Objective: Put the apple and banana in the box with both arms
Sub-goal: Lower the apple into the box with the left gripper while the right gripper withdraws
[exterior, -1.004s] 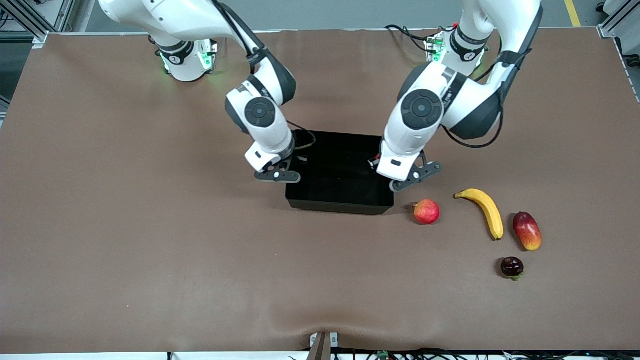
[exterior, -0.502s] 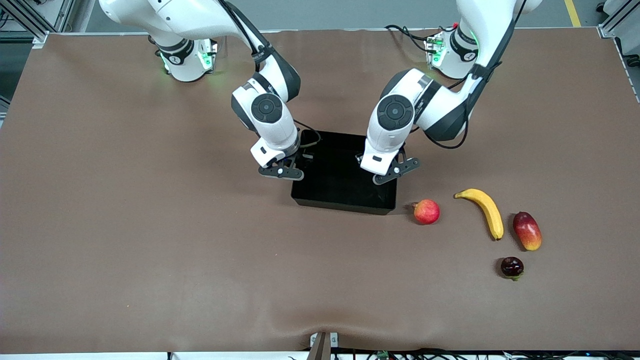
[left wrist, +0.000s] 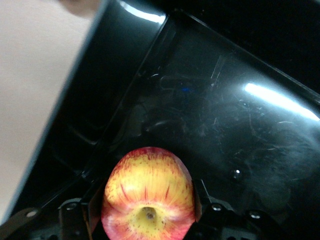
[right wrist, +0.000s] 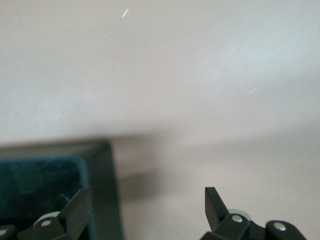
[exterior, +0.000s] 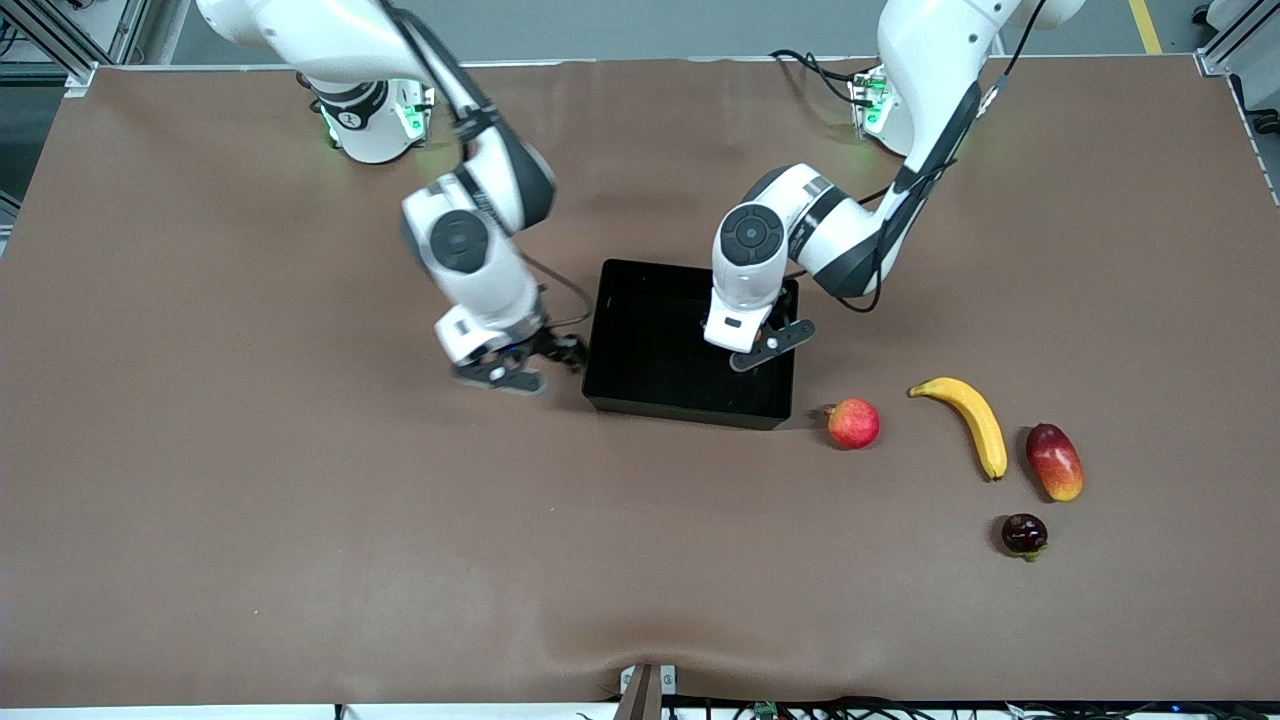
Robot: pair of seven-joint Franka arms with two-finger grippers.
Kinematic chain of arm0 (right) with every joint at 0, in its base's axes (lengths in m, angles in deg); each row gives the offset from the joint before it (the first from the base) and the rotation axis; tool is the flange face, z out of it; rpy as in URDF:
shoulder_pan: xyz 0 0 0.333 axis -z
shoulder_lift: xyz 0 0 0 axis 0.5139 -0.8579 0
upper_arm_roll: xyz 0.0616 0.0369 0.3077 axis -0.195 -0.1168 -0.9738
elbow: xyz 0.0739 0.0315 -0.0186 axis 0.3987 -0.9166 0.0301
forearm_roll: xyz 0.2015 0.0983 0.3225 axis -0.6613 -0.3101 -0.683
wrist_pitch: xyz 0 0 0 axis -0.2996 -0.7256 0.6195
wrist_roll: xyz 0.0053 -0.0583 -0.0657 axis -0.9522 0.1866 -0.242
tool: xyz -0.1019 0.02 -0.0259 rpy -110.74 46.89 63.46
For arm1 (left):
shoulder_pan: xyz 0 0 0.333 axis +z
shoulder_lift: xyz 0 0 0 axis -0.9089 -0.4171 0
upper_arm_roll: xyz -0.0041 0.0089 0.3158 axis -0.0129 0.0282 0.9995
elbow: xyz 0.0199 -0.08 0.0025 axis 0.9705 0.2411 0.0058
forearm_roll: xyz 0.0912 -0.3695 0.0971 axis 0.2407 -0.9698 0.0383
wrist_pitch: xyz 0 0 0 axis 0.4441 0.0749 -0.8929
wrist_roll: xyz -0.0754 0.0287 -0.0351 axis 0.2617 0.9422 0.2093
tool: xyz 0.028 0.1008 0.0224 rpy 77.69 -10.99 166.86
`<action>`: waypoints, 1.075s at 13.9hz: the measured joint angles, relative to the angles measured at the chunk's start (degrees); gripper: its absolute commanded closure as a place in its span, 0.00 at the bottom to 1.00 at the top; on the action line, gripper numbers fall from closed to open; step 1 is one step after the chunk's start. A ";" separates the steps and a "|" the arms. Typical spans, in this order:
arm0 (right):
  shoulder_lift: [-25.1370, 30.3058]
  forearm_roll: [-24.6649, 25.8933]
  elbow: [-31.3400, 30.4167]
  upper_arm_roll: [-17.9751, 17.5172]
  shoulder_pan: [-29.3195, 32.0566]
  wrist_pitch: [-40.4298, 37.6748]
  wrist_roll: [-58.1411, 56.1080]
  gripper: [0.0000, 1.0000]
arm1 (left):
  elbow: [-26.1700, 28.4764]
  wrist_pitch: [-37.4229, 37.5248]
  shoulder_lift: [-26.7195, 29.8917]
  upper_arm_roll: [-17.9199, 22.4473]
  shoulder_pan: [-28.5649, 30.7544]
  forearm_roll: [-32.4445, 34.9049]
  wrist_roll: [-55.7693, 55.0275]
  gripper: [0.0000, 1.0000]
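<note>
Red-yellow streaked apple (left wrist: 148,192) aloft over black box (exterior: 685,410) (glossy, shallow); curved yellow banana (exterior: 975,425) outside, flat.

Mango (exterior: 1054,462), dark fruit (exterior: 1024,534) (near banana)

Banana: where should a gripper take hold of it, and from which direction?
Grip the banana at mid-length, from straight above, fingers across its narrow width: it lies flat on the table, curved, with bare gaps toward the round pink fruit and the mango.
</note>
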State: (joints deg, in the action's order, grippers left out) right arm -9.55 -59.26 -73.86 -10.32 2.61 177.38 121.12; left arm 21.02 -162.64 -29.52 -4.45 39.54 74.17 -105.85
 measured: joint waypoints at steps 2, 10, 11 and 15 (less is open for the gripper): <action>2.31 0.00 0.07 0.13 4.31 -2.58 -5.73 0.00 | 0.00 -1.88 -1.69 0.03 0.00 0.44 0.00 0.76; 13.54 -0.01 0.28 0.33 21.81 -18.72 -31.10 0.00 | -2.84 -2.47 -1.49 0.51 0.92 4.11 -0.01 0.00; 15.04 -0.01 0.30 0.34 23.72 -21.01 -33.50 0.00 | -4.21 -1.28 -0.42 0.54 1.64 4.11 -0.01 0.00; 21.85 -0.01 0.77 0.35 31.72 -31.56 -41.99 0.00 | -14.30 14.49 4.59 0.54 5.89 4.12 5.30 0.00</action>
State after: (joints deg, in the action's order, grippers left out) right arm 12.30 -59.27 -73.09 -9.97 34.33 145.82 79.13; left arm 6.72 -148.15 -24.93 -3.91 45.44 78.29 -100.55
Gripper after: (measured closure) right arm 0.000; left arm 0.000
